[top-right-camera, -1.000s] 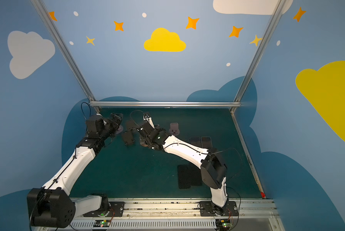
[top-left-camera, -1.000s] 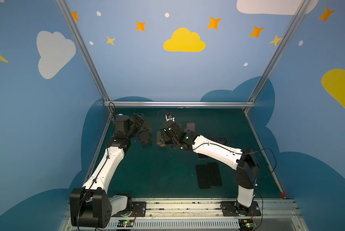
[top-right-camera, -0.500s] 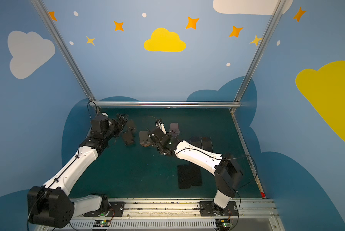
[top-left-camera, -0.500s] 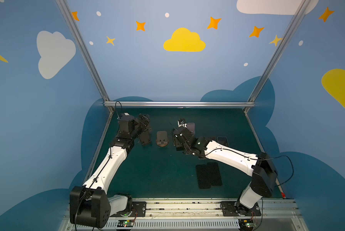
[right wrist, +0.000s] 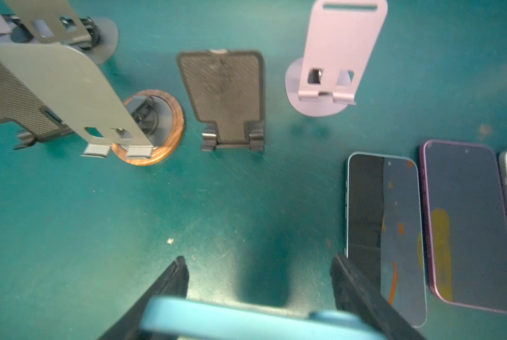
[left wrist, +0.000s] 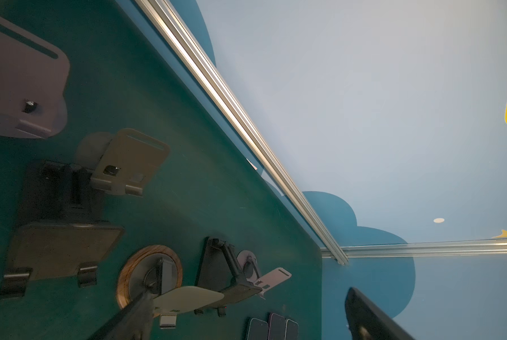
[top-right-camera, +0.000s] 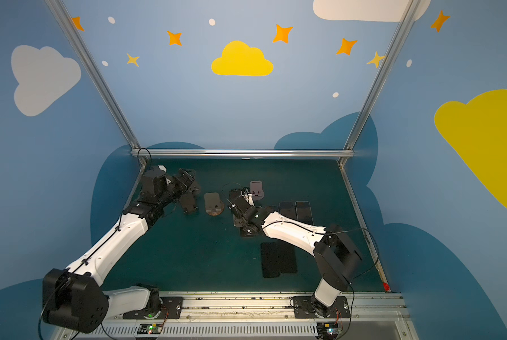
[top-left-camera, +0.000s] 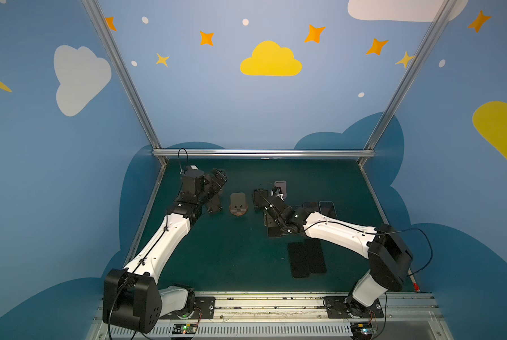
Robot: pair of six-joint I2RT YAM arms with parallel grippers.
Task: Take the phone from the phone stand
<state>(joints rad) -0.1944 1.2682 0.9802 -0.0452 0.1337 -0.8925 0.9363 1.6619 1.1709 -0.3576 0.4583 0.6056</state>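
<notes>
- Holding a light-blue phone (right wrist: 246,319) by its edges, the right claw (right wrist: 259,262) is closed on it above bare tabletop (right wrist: 99,235), clear of every stand.
- The black ribbed stand (right wrist: 225,94), the wood-ringed stand (right wrist: 158,123) and the pink stand (right wrist: 337,56) all sit empty, so the lift-off looks done.
- What remains, by my judgement, is only setting the phone down, perhaps beside the three flat phones (right wrist: 464,223) close by.
- The left claw (top-left-camera: 218,178) hangs wide open with nothing in it, near the stands at the far left.
</notes>
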